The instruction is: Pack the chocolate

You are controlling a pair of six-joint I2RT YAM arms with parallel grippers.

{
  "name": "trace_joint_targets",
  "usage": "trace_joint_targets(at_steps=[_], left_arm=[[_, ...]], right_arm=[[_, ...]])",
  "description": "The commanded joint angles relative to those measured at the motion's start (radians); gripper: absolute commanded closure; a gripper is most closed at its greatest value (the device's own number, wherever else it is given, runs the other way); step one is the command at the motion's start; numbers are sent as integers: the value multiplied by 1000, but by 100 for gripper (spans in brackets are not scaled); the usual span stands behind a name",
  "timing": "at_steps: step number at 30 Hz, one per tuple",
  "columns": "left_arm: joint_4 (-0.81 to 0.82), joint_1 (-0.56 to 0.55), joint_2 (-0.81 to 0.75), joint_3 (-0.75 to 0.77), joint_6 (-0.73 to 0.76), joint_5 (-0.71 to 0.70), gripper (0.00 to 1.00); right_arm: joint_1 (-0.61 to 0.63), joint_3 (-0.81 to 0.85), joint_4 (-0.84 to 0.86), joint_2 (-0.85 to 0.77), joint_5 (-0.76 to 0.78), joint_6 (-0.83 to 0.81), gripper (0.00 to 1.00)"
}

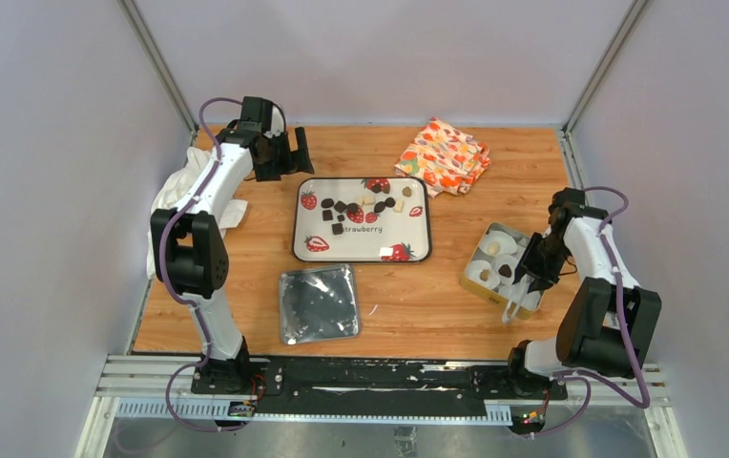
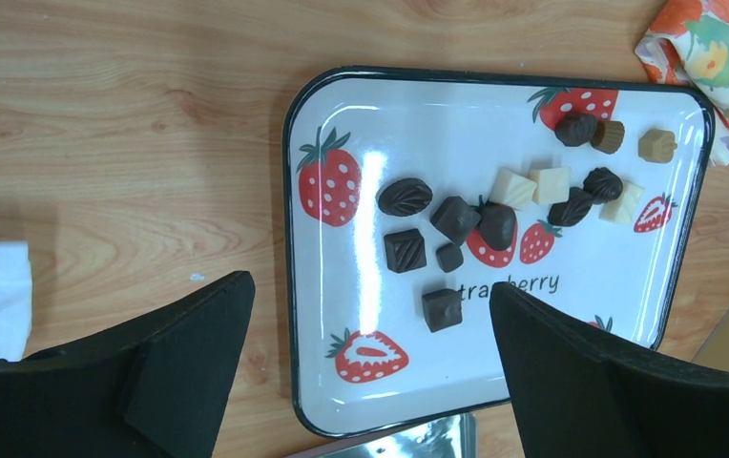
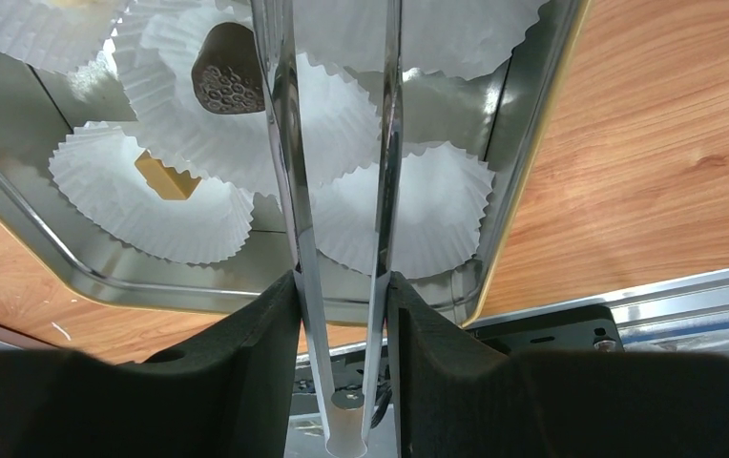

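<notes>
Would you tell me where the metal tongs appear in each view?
Top external: the metal tongs are lower right, held by the right gripper over the tin.
Left wrist: not in view.
Right wrist: centre, running top to bottom.
Shared landmark: the tin of paper cups.

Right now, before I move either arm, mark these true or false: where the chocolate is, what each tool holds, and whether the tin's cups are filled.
1. Most chocolate lies on the strawberry tray. True.
2. The right tool is shut on metal tongs. True.
3. The left tool grips a chocolate. False: it is open and holds nothing.
4. The paper cups in the tin are all empty. False: one holds a tan piece, another a dark piece.
</notes>
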Motion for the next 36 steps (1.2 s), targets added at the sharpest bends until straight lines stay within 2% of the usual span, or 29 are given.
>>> trace_joint_targets(at_steps=[1, 14, 20, 28, 31, 36], left_arm=[[10, 5, -27, -16, 15, -9, 0], [10, 5, -21, -12, 20, 3, 0], [11, 5, -20, -10, 14, 9, 0], [11, 5, -30, -16, 6, 14, 0], [11, 5, -41, -26, 5, 11, 0], [10, 5, -64, -53, 3, 6, 0]], right_arm=[[-17, -4, -16, -44, -16, 23, 62], [17, 50, -33, -136, -34, 35, 63], [219, 159, -18, -163, 18, 19, 70], [525, 247, 29, -56, -11, -16, 76], [632, 289, 27, 12, -30, -53, 77], [742, 436, -98, 232, -108, -97, 79]])
